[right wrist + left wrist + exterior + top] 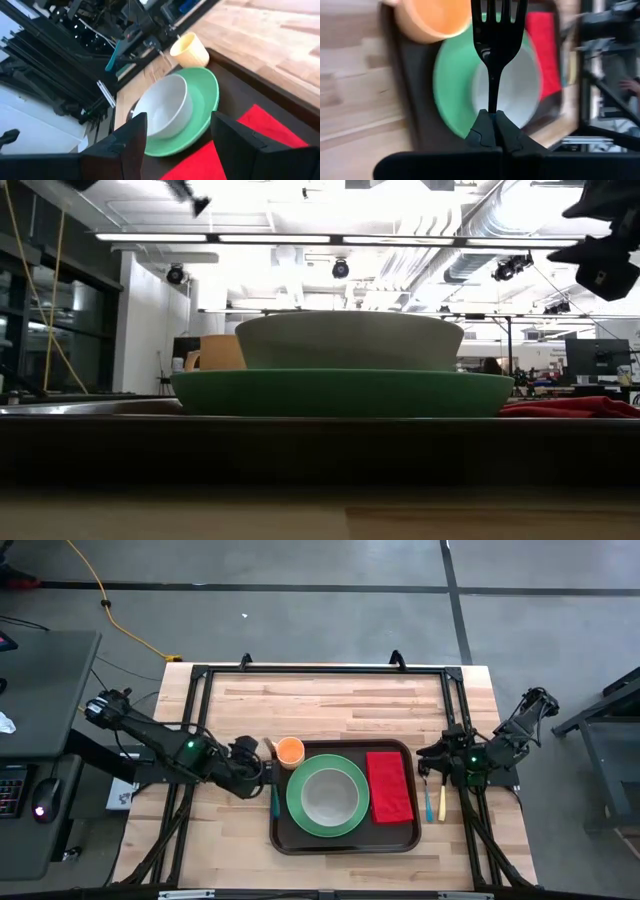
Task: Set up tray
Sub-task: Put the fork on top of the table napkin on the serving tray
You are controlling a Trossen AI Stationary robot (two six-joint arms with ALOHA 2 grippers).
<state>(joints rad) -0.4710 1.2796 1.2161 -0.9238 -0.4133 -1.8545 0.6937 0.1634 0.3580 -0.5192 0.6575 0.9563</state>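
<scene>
Your large dark brown rectangular plastic tray (345, 838) with rounded corners and a raised rim lies on the pale wooden slatted table (330, 700), at the middle of the edge nearest the bottom of the high view. On it, roughly centred, sits a round green plate (293, 802), and a pale grey bowl (328, 796) stands in the middle of that plate. A folded red cloth napkin (389, 786) lies flat on the tray just beside the plate, on the right arm's side. A small orange cup (289, 751) stands at the tray's far corner on the left arm's side, touching or nearly touching the plate's rim; you cannot tell which.

The left gripper (268, 773) hangs over the tray's edge on its own side, next to the cup. Its fingers are pressed together on the teal handle of a fork (498, 35), and the left wrist view shows the tines pointing out over the plate and bowl. In the high view a teal strip (275, 802) runs down from that gripper along the tray's left edge.

The right gripper (433, 755) waits just outside the tray's other edge, past the napkin, with its fingers spread apart and nothing between them. Beside it on the wood lie two slim utensils, one yellow-handled (428, 802) and one blue-handled (441, 803).
</scene>
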